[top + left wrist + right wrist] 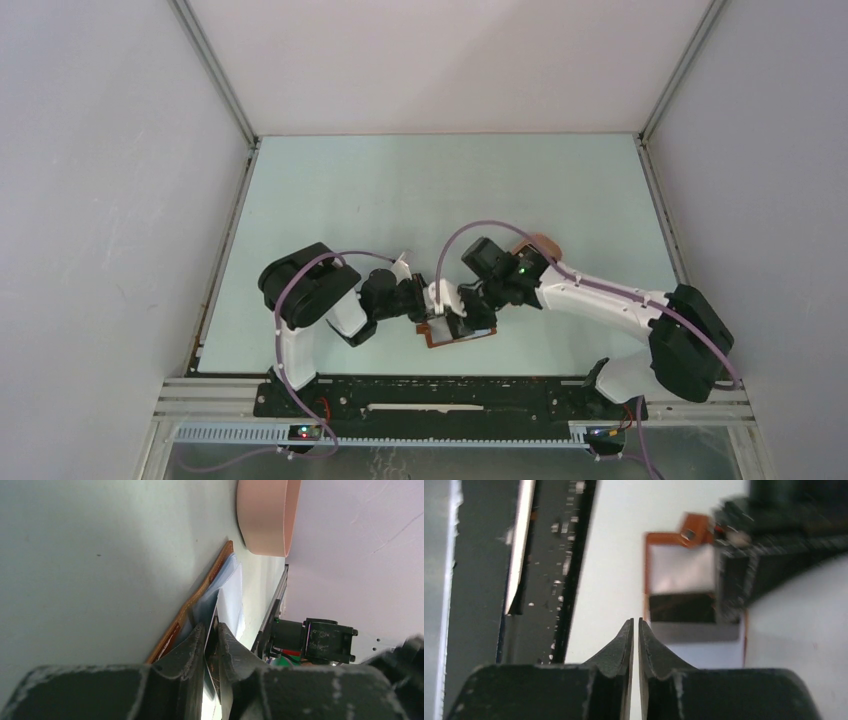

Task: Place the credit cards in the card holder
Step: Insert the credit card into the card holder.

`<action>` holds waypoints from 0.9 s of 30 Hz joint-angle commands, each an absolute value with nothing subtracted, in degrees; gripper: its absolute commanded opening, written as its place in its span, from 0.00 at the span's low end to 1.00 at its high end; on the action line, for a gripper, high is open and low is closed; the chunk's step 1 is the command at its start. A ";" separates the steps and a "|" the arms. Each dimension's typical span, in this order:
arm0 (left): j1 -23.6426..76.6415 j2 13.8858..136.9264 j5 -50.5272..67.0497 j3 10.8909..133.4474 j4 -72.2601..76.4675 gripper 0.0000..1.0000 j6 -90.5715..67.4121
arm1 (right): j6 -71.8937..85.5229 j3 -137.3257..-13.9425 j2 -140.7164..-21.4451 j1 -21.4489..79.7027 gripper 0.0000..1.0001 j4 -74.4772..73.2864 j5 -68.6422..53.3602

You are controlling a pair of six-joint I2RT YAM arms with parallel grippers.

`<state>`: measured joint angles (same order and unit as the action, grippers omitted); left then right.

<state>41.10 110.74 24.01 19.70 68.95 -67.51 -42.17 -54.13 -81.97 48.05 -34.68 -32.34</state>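
At card holder point(458, 335) | angled inward | left fingers point(192, 645) astride card point(215, 615), grip unclear | right fingers point(621, 645) barely apart

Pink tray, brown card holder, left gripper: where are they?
pink tray point(262, 520): left wrist view, on its outer wall.
card holder point(200, 591): left wrist view, on its brown leather edge.
left gripper point(211, 629): left wrist view, midway between its fingertips.

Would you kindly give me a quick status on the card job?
Left gripper jaws barely apart around a card edge. Right gripper barely open, empty. Card holder lies open, black card on it. Pink tray stands apart.
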 commanded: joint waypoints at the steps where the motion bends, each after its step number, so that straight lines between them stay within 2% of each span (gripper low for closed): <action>1: 41.21 112.96 22.85 19.95 63.98 0.21 -65.54 | -61.67 -51.59 -80.52 52.98 0.11 -29.09 -34.30; 12: 41.20 114.96 23.11 19.69 66.21 0.22 -66.00 | -58.98 -53.14 -91.59 62.82 0.07 -18.99 -17.87; 27: 41.15 117.24 23.57 19.42 68.62 0.24 -66.38 | -58.76 -51.27 -91.30 61.88 0.03 -22.66 -12.13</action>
<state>41.10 114.37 24.75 19.70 75.11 -68.38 -58.26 -51.92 -93.14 62.67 -21.63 -13.93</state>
